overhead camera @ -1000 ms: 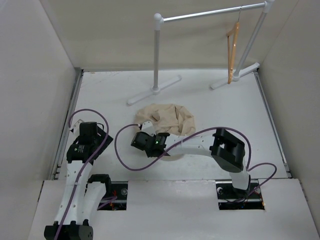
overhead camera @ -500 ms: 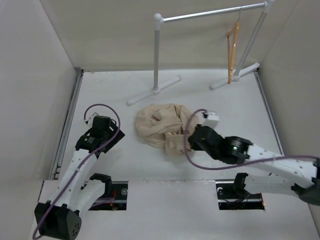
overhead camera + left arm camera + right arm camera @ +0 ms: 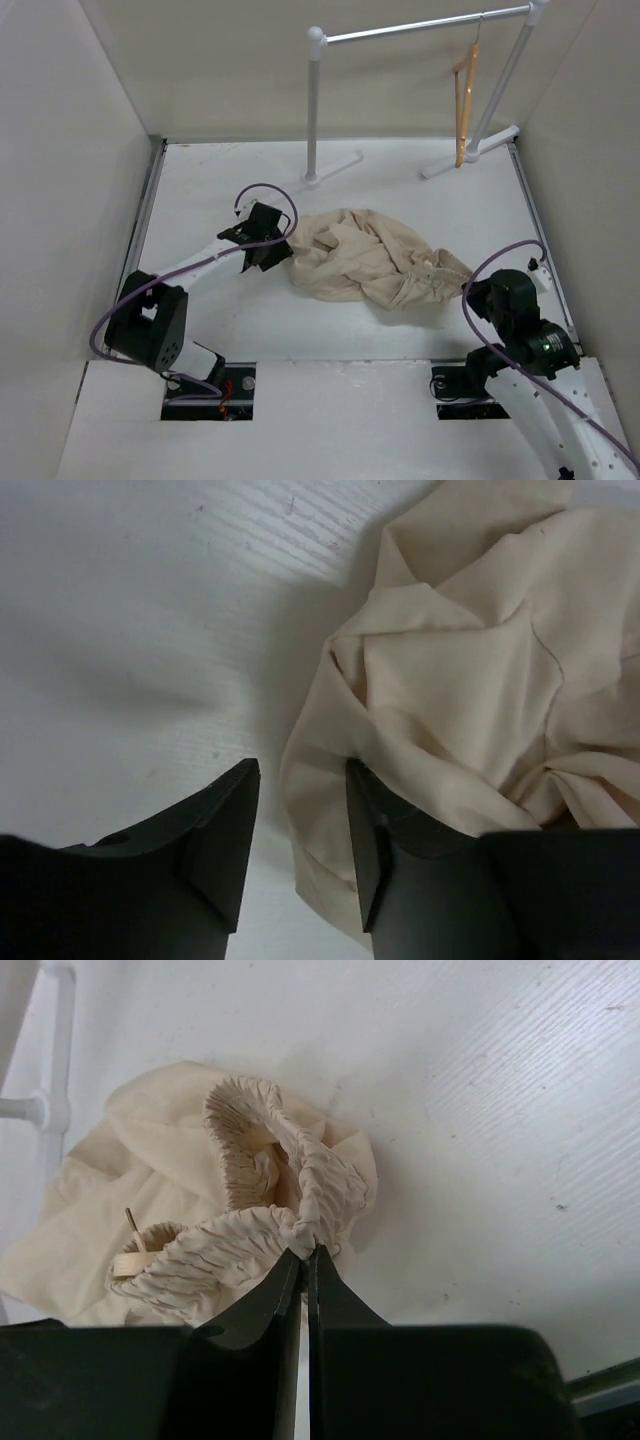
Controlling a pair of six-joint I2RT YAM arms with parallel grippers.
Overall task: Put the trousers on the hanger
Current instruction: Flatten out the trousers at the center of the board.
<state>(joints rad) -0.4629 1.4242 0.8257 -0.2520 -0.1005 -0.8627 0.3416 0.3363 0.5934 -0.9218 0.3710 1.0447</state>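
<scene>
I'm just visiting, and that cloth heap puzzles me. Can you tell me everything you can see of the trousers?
The trousers are beige, soft-looking cloth, heavily wrinkled. They lie in a crumpled heap in the middle of the white table, elongated toward the right. Their gathered elastic waistband is pinched in the shut right gripper. The open left gripper straddles a folded edge on the heap's left side. Neither leg can be made out separately.
</scene>
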